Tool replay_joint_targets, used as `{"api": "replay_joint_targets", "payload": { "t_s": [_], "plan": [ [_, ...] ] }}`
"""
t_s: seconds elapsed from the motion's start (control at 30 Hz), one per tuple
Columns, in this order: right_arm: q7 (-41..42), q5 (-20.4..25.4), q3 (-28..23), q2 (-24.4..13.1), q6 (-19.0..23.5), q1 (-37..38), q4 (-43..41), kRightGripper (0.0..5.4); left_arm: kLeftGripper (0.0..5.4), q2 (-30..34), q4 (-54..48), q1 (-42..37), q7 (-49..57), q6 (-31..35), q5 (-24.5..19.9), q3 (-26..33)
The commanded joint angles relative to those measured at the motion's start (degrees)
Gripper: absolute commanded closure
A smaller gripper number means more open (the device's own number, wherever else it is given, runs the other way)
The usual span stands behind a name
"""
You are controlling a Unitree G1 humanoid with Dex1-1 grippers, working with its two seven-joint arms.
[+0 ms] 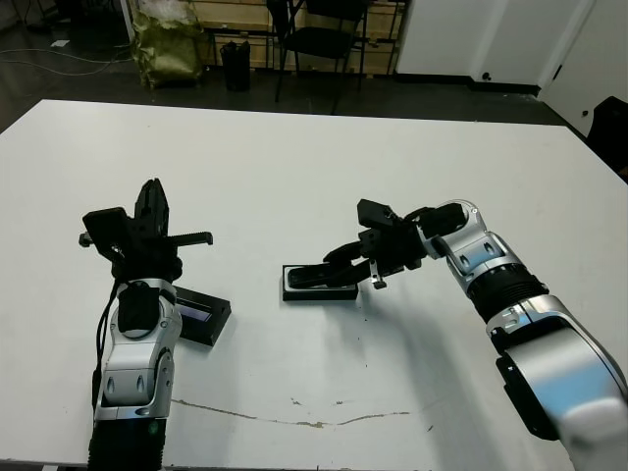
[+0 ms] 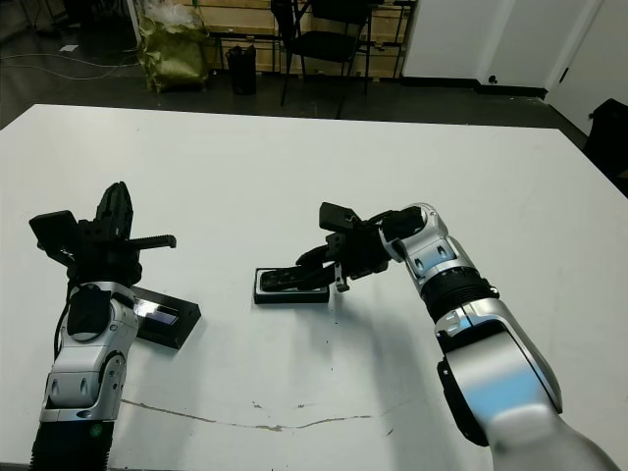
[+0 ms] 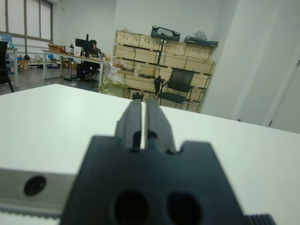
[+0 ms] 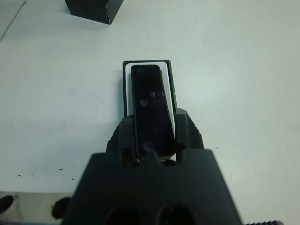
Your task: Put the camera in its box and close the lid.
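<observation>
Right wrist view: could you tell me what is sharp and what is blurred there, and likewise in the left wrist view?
Right wrist view: camera and box fairly sharp, gripper body blurred. Left wrist view: fingers soft, background room clearer.

Glossy black camera (image 4: 151, 110) between the right hand's (image 4: 152, 136) matt plastic fingers (image 4: 187, 133) — box (image 4: 127, 86) lining matt white beneath, bench (image 4: 234, 70) smooth, faintly scuffed.

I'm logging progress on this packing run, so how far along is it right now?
Roughly halfway. The camera lies over the white-lined box, with the right gripper shut on it, so placing looks in hand; whether it is fully seated is unclear. Left to do: release it, then close the lid, which lies apart on the table beside the left gripper, shut and empty.
</observation>
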Motion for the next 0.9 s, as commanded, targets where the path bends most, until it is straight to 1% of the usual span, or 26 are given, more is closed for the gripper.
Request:
{"api": "replay_joint_targets", "payload": {
  "t_s": [0.03,0.07,0.23,0.37,0.43,0.53,0.63,0.83,0.9],
  "plan": [
    [0.79,-1.03,1.01,0.26,2.32,-0.84,-0.17,4.74,5.40,0.11,1.11,0.72,-0.40,0.17,0.22,-0.01],
    [1.52,-0.39,0.59,0.52,2.61,-0.92,0.34,4.74,5.40,0.11,1.11,0.72,-0.39,0.22,0.21,0.00],
    [-0.51,-1.86,1.60,0.07,1.94,-0.37,-1.92,4.74,5.40,-0.23,0.43,0.74,0.49,1.38,0.56,-0.07],
    [-0.87,-1.63,1.50,0.28,0.82,0.06,-2.09,4.74,5.40,-0.15,0.29,0.77,0.71,1.41,0.95,-0.32],
    [-0.66,-1.46,1.52,0.56,1.31,-0.01,-1.90,4.74,5.40,0.00,0.83,0.76,0.13,0.46,0.60,-0.27],
    [-0.30,-0.73,1.10,1.19,0.93,-0.02,-1.44,4.74,5.40,-0.14,0.97,0.78,0.27,0.35,0.62,-0.18],
    [-0.35,-0.83,1.21,1.51,2.38,-0.35,-1.46,4.74,5.40,-0.04,0.79,0.80,0.48,0.57,1.01,-0.30],
    [0.04,-0.63,1.28,1.73,0.89,-0.05,-2.14,4.74,5.40,-0.20,0.72,0.68,0.42,0.74,1.04,-0.24],
    [0.41,-0.86,1.63,1.80,1.86,-0.14,-2.33,4.74,5.40,-0.20,0.71,0.70,0.38,0.77,1.01,-0.22]
  ]
}}
